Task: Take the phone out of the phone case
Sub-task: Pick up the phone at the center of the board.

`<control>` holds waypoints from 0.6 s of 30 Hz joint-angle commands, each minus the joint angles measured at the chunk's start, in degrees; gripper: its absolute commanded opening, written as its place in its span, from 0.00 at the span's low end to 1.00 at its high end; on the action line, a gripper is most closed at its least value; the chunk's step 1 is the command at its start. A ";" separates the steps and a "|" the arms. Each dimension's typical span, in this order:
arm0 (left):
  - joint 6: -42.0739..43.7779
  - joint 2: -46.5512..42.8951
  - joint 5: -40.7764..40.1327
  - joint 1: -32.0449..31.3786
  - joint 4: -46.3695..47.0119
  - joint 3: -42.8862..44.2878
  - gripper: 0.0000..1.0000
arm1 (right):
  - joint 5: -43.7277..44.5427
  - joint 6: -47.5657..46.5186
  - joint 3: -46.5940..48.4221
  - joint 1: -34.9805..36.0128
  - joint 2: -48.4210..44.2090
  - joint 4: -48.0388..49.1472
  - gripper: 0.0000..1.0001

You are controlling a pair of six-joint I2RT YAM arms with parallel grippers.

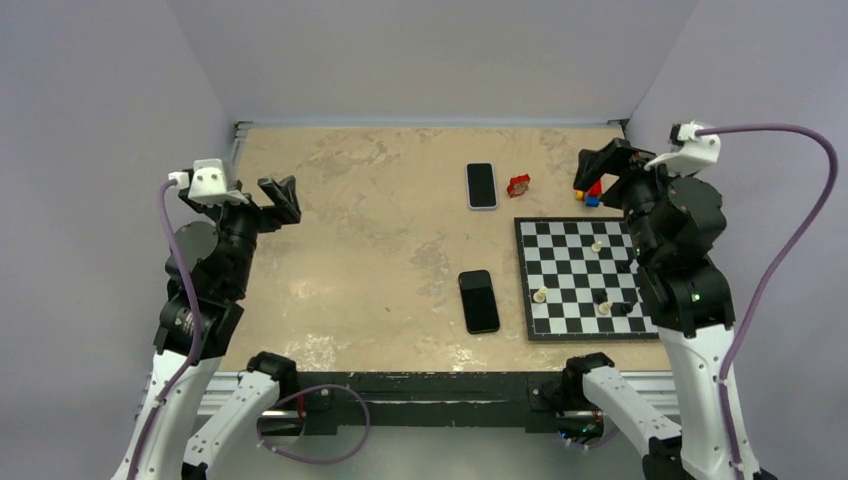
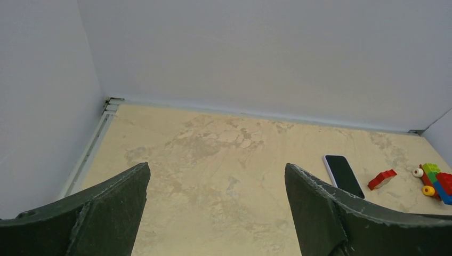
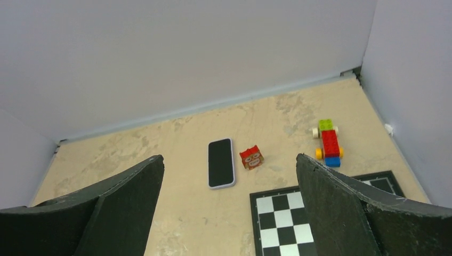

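Note:
A phone with a dark screen in a pale lilac case (image 1: 481,185) lies flat on the far middle of the table. It also shows in the left wrist view as the cased phone (image 2: 344,175) and in the right wrist view as the cased phone (image 3: 221,162). My left gripper (image 1: 280,187) hovers open at the left side, far from it, with nothing between its fingers (image 2: 217,166). My right gripper (image 1: 600,160) hangs open at the far right above the toys, also holding nothing (image 3: 229,157).
A second, all-black phone (image 1: 479,300) lies nearer the front middle. A chessboard (image 1: 585,278) with several pieces fills the right side. A small red face block (image 1: 518,185) sits beside the cased phone, and a brick car (image 3: 328,143) lies near the right wall.

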 commanded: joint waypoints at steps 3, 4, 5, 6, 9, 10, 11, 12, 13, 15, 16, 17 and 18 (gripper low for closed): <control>-1.94 2.19 3.53 0.19 0.54 0.92 1.00 | -6.35 6.47 -0.58 -0.15 11.64 -5.89 0.98; -2.04 3.03 4.52 0.19 0.55 0.98 1.00 | -9.96 6.77 0.26 -0.09 14.91 -7.93 0.98; -2.07 3.85 5.41 0.19 0.47 1.07 1.00 | -14.09 7.10 0.46 0.27 17.90 -9.13 0.98; -2.09 4.73 6.36 0.23 0.38 1.21 1.00 | -17.28 7.33 -0.45 1.29 20.99 -8.50 0.98; -2.01 7.90 8.86 0.19 -1.57 2.89 1.00 | -19.93 8.47 -5.08 7.53 25.57 -4.63 0.98; -1.96 8.72 9.63 0.19 -2.38 3.86 1.00 | -18.84 8.99 -6.13 10.45 27.02 -3.50 0.98; -1.78 9.45 10.22 0.19 -3.14 4.45 1.00 | -17.74 9.53 -7.20 12.89 28.48 -2.70 0.98; -1.75 9.99 10.54 0.19 -3.76 4.99 1.00 | -17.04 9.92 -8.05 15.39 30.26 -2.32 0.98; -1.74 10.38 10.81 0.19 -4.12 5.24 1.00 | -16.44 10.30 -8.76 17.48 32.07 -2.15 0.98; -2.01 10.70 11.21 0.19 -4.19 5.31 1.00 | -14.81 11.53 -10.35 20.76 34.99 -1.92 0.98; -2.21 10.78 11.55 0.19 -4.20 5.23 1.00 | -14.39 12.06 -11.70 22.13 35.99 -1.45 0.98; -2.38 10.79 11.88 0.19 -4.13 5.18 1.00 | -13.01 12.50 -12.72 23.59 36.88 -1.08 0.98; -2.58 10.87 12.17 0.19 -4.05 5.14 1.00 | -11.42 13.09 -13.77 24.66 37.64 -0.95 0.98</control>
